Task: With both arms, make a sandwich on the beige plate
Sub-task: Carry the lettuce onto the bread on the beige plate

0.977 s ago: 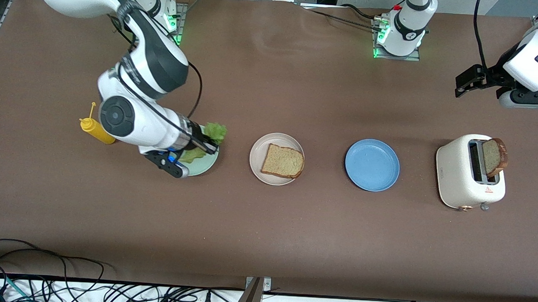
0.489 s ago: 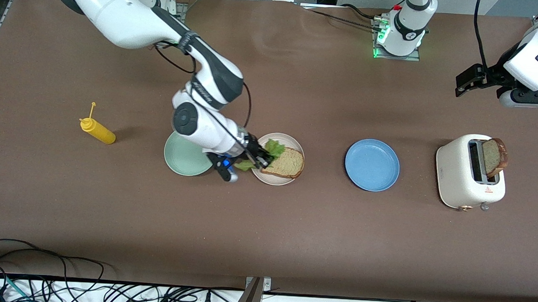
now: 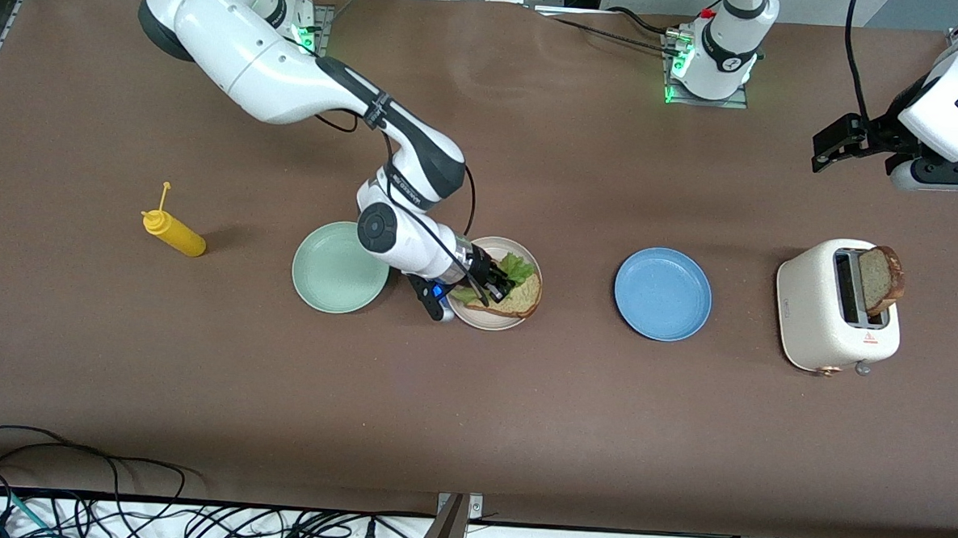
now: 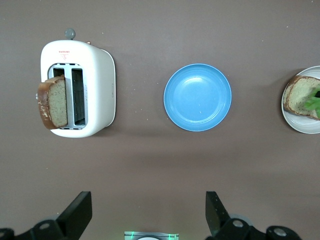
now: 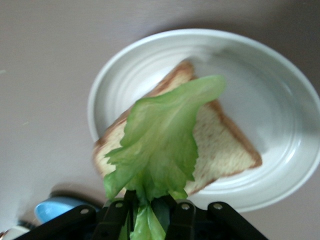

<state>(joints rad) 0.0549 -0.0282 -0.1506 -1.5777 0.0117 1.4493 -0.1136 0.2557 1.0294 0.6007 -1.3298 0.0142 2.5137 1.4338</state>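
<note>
The beige plate (image 3: 496,242) lies mid-table with one slice of bread (image 3: 524,302) on it. My right gripper (image 3: 496,284) hangs just over that slice, shut on the stem of a ruffled green lettuce leaf (image 3: 515,266). In the right wrist view the lettuce (image 5: 162,135) droops from the right gripper (image 5: 150,207) over the bread (image 5: 222,147) and plate (image 5: 280,95). A second slice (image 3: 881,278) stands in the white toaster (image 3: 837,309). My left gripper (image 3: 828,151) waits open over the table at the left arm's end, nothing between its fingers (image 4: 75,216).
A mint-green plate (image 3: 339,267) sits beside the beige one toward the right arm's end, with a yellow squeeze bottle (image 3: 173,233) past it. A blue plate (image 3: 662,293) lies between the beige plate and the toaster. Cables run along the table's near edge.
My right gripper has carried the lettuce from the mint-green plate across to over the bread on the beige plate. The left arm has not moved.
</note>
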